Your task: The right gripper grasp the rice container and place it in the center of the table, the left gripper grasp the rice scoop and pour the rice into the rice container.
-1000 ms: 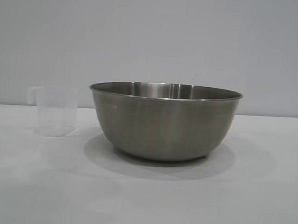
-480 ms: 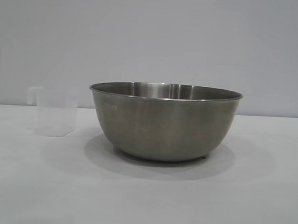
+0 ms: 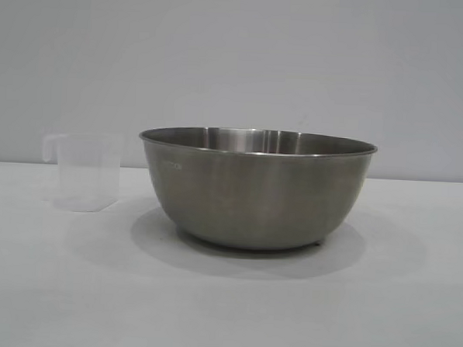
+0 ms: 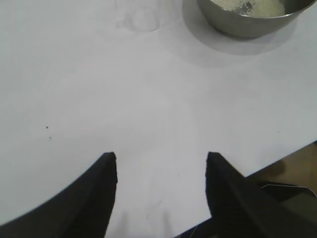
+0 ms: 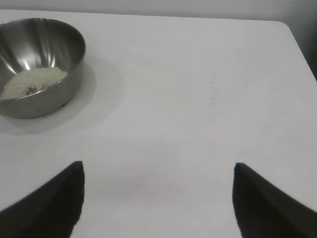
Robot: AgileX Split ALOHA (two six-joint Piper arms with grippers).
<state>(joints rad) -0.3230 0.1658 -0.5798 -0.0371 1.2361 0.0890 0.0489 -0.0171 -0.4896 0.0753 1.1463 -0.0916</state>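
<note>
**Rice already in bowl, both arms backed off**

Nearest in the left wrist view, the left pincer (image 4: 161, 171) is seen spread wide, nothing held between its two black fingers (image 4: 101, 188), hovering over bare white counter (image 4: 124, 109). A dark edge and a brown floor strip are visible past the counter corner. Likewise in the right wrist view, the right pincer (image 5: 158, 191) is spread wide and empty, over bare counter, well apart from everything.

Farther out, the rice scoop (image 3: 82, 171) is found standing upright on the counter, handle turned away from the bowl, just beside the rice container (image 3: 256, 187) on its left-arm side, not touching it. No rice can be made out in the scoop; through the plastic it looks empty. In the left wrist view only its faint base (image 4: 141, 17) is caught at the frame edge.

The rice container is set upright roughly mid-counter in the exterior view. A heap of white rice (image 5: 30, 82) is seen lying in its bottom in the right wrist view, and again in the left wrist view (image 4: 255, 6).

Farthest, a plain grey wall (image 3: 237, 57).

Progress, as judged: container placement looks done, pour looks done, scoop put back down and released. Nothing obvious is left, except perhaps parking the arms. No spilled grains are noticed on the counter.
</note>
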